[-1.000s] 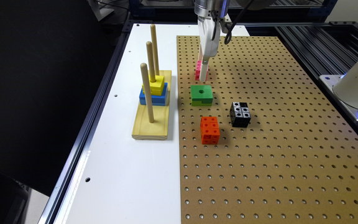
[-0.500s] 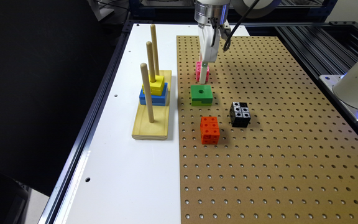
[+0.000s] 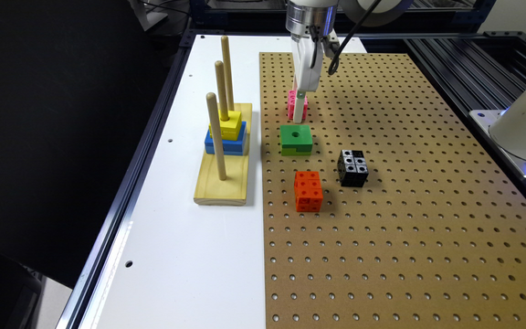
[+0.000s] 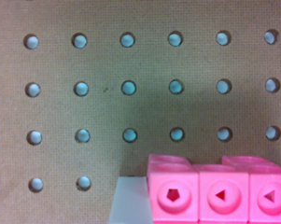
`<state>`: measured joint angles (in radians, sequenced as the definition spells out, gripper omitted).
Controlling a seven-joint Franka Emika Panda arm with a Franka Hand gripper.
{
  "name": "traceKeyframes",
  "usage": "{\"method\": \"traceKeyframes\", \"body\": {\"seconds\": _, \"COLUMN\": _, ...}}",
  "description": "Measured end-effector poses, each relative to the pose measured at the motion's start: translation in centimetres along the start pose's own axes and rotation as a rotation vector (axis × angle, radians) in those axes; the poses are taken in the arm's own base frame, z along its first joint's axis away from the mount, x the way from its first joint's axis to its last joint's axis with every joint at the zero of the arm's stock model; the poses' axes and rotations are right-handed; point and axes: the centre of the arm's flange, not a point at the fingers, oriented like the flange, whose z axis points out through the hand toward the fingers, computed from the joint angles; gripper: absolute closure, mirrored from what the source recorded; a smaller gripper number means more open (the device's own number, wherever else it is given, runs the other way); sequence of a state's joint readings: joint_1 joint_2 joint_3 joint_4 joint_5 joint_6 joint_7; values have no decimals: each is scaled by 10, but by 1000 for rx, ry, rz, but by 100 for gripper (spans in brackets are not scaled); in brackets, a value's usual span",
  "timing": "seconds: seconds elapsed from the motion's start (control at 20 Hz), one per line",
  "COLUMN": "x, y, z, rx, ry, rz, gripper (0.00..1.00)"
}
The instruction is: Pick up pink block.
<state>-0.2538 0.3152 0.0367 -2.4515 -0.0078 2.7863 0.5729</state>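
The pink block (image 3: 292, 103) stands on the brown pegboard (image 3: 404, 205) near its far edge, just behind the green block. My gripper (image 3: 298, 116) reaches straight down over it, with a white finger crossing its front face. In the wrist view, one white finger (image 4: 128, 200) presses flush against the side of the pink block (image 4: 219, 196), whose faces show round recesses with pentagon and triangle holes. The gripper is shut on the block, which still rests on the board.
A green block (image 3: 296, 139) with a hole lies just in front of the pink one. An orange holed cube (image 3: 308, 191) and a black holed cube (image 3: 353, 167) sit nearer the camera. On the exterior view's left stands a wooden peg stand (image 3: 222, 155) carrying yellow and blue pieces.
The gripper has straightened over the pink block and settled around it. The block shifted slightly toward the exterior view's right, then stayed still.
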Motion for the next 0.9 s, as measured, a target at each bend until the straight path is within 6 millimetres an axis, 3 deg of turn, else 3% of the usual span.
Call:
{"method": "traceKeyframes", "body": {"seconds": 0.25, "x": 1, "y": 0, "z": -4, "rx": 2, "ry": 4, "rz": 0, "gripper": 100}}
{"method": "traceKeyframes", "body": {"seconds": 0.55, "x": 3, "y": -2, "z": -39, "rx": -1, "ry": 6, "rz": -1, "gripper": 100}}
{"method": "traceKeyframes", "body": {"seconds": 0.9, "x": 3, "y": -2, "z": -53, "rx": 0, "ry": 11, "rz": -1, "gripper": 100}}
